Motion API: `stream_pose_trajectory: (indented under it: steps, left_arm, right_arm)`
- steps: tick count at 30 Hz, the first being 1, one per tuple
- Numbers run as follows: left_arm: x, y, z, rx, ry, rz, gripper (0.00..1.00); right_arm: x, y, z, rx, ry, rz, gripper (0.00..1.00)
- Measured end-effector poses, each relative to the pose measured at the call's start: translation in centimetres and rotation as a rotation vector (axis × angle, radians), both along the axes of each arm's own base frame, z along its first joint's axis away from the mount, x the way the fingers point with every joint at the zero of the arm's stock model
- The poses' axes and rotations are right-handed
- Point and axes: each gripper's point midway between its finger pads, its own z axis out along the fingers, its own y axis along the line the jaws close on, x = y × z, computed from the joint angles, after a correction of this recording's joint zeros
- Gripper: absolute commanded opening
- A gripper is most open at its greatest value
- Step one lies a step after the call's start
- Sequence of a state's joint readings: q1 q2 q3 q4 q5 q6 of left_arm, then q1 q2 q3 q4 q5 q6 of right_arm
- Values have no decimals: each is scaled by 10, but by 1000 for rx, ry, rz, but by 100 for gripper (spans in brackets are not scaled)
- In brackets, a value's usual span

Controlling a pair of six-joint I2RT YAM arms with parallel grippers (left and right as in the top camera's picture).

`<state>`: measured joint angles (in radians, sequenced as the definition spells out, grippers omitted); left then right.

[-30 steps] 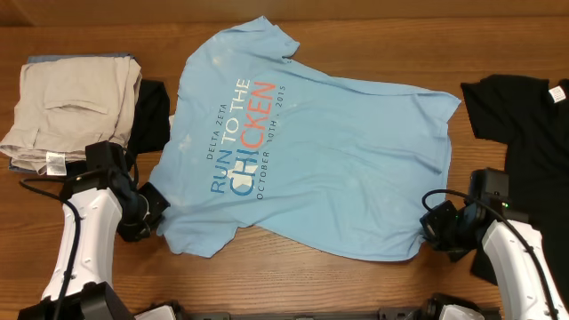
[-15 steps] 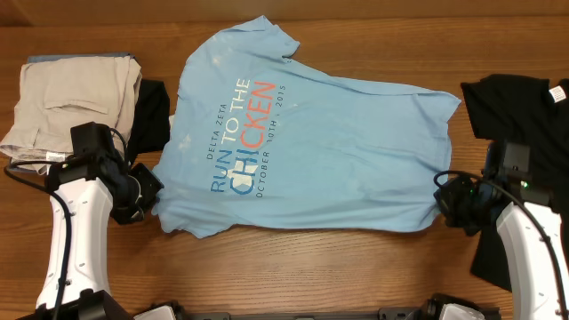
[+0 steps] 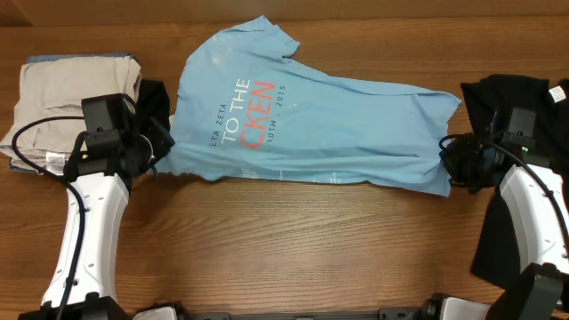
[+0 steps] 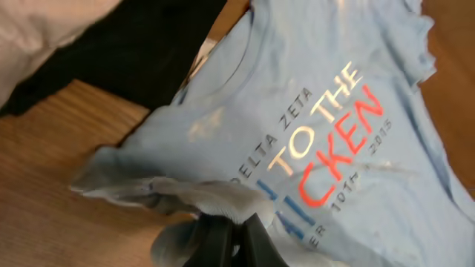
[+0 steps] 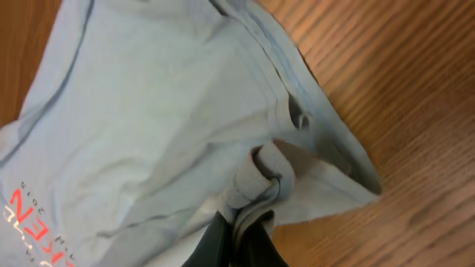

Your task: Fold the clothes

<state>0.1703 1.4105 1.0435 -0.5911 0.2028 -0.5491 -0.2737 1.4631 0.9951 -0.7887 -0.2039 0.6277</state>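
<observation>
The light blue T-shirt (image 3: 311, 124) lies across the table, its near edge folded over so only part of the print shows. My left gripper (image 3: 158, 153) is shut on the shirt's near left edge; the pinched cloth shows in the left wrist view (image 4: 223, 200), just above the jaws (image 4: 239, 222). My right gripper (image 3: 449, 164) is shut on the near right corner; a bunched roll of hem (image 5: 260, 178) sits above its jaws (image 5: 241, 222).
Folded beige trousers (image 3: 71, 98) lie at the far left, with a black garment (image 3: 153, 111) beside them under the shirt's left edge. Another black garment (image 3: 520, 107) lies at the right edge, next to my right arm.
Both grippers have carried the shirt's near edge away from the front of the table and over the shirt, folding it lengthwise. The lower part of the print is now covered.
</observation>
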Motion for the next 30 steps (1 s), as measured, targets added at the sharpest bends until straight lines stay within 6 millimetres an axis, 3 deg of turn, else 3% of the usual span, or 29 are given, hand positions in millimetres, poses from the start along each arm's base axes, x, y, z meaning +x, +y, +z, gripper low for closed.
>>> stream_pose_trajectory:
  steps: [3, 9, 12, 16, 18, 23, 30]
  left_arm:
    - [17, -4, 10, 13, -71, -18, 4]
    - [69, -40, -15, 22, -158, -122, 4]
    - [88, -59, -9, 55, -243, -197, 4]
    - [93, -72, -19, 83, -248, -261, 6]
    - [95, -73, -30, 93, -234, -277, 12]
    - [97, -74, -44, 103, -217, -293, 13]
    - [102, -70, -41, 126, -236, -275, 13]
  right_arm:
    - [7, -3, -8, -8, -2, -3, 4]
    - [12, -9, -15, -30, 5, -12, 4]
    - [13, -16, -16, -68, 6, -27, 4]
    - [21, -22, -12, -96, -30, -35, 4]
    - [23, -22, -12, -98, -35, -36, 4]
    - [24, -24, -19, -99, -21, -38, 4]
    - [32, -26, -19, -109, -47, -39, 4]
